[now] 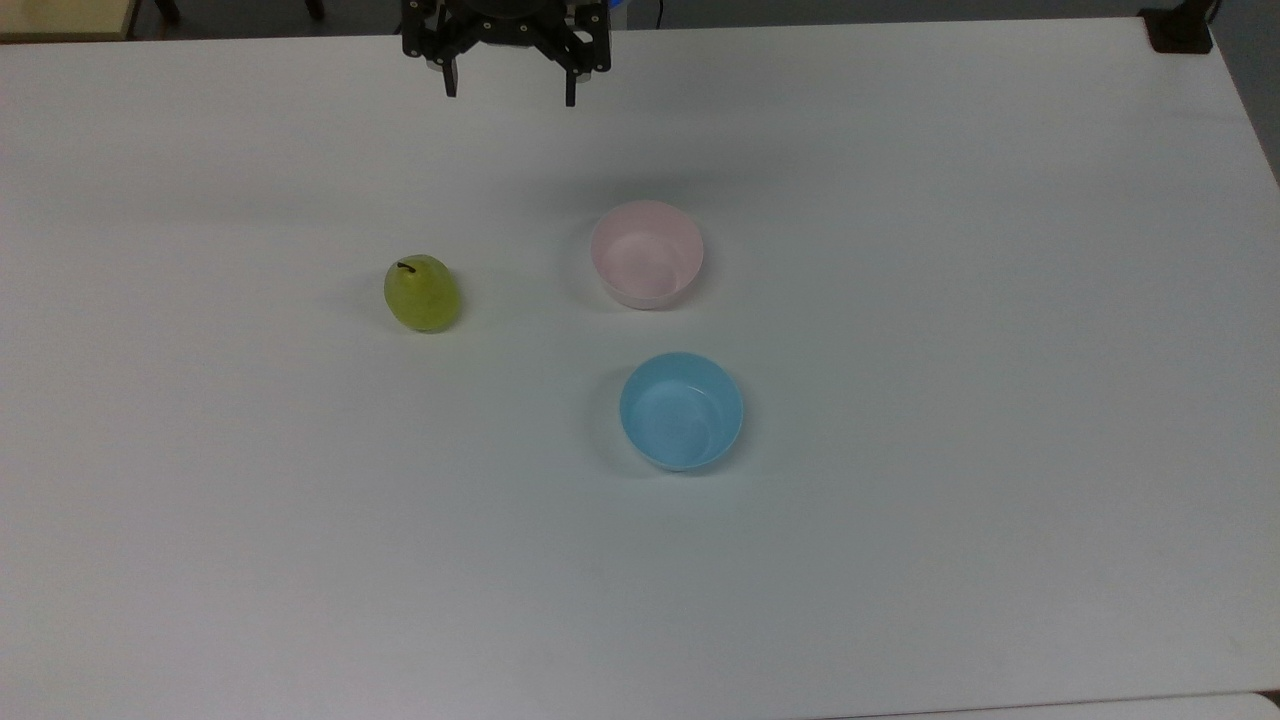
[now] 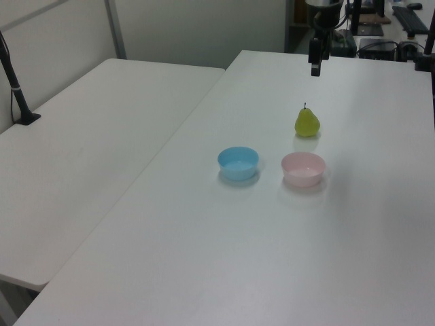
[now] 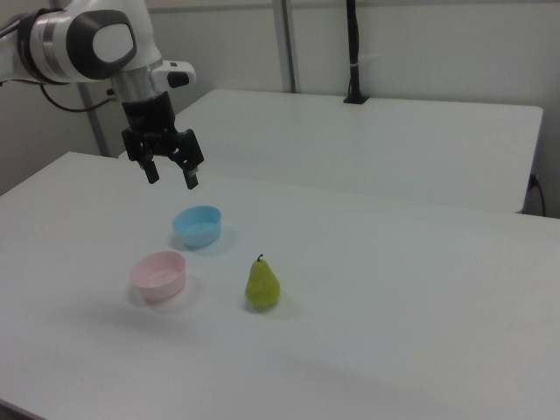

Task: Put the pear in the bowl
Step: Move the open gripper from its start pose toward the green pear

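The pear (image 1: 422, 293) is standing upright on the white tabletop (image 1: 900, 560), apart from the pink bowl (image 1: 647, 253), lying to the bowl's left in the top view. A light blue bowl (image 1: 681, 410) is sitting just beside the pink bowl. The claw (image 1: 510, 95) is hanging spread and empty above the tabletop, well away from the pink bowl.

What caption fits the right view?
Open gripper hovers above the table, with pear standing beside pink bowl and blue bowl.
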